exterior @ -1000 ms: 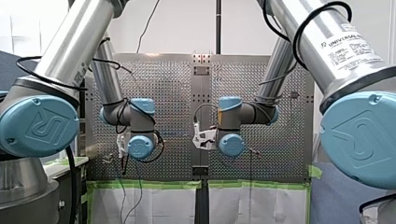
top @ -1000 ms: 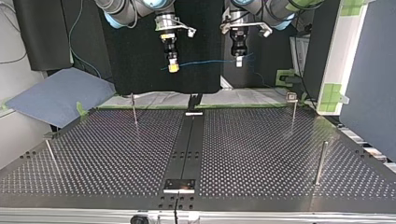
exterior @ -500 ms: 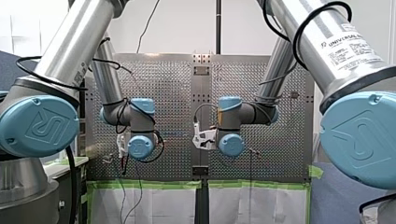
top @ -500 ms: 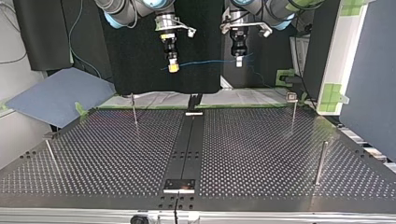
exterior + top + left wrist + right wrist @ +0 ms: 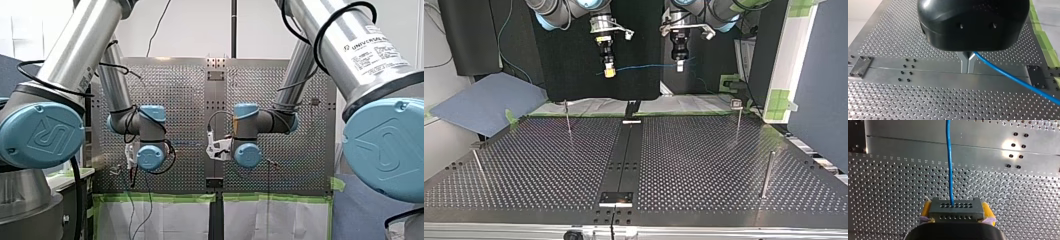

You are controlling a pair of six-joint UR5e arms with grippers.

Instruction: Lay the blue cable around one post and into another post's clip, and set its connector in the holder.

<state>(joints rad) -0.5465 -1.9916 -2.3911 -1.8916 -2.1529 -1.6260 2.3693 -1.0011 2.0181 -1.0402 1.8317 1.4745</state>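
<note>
A thin blue cable (image 5: 644, 66) hangs taut and nearly level in the air between the two grippers, above the far edge of the perforated table (image 5: 704, 160) in the top view. It touches no post. At one end it enters a dark grey, block-shaped connector (image 5: 955, 206) whose face is dotted with small holes. My right gripper (image 5: 956, 211) is clamped on that connector, with a yellow pad pressed against each side. In the right wrist view the cable runs straight ahead from the block, over the metal table. Further along, my left gripper (image 5: 967, 65) pinches the cable, its two metal fingers closed together on it. In the left wrist view the cable trails away beside the fingers, above the table's plain central strip (image 5: 930, 75). In the top view, slack from past the left gripper drops away behind the table. Four thin upright posts (image 5: 568, 116) stand on the table, well apart from the cable, one pair nearer the arms and one pair nearer the camera. In the front view the arms' blue wrist joints only partly hide both grippers. Compared with the frames from half a second and one second earlier, nothing has visibly moved; the arms, cable and connector are in the same places.
</note>
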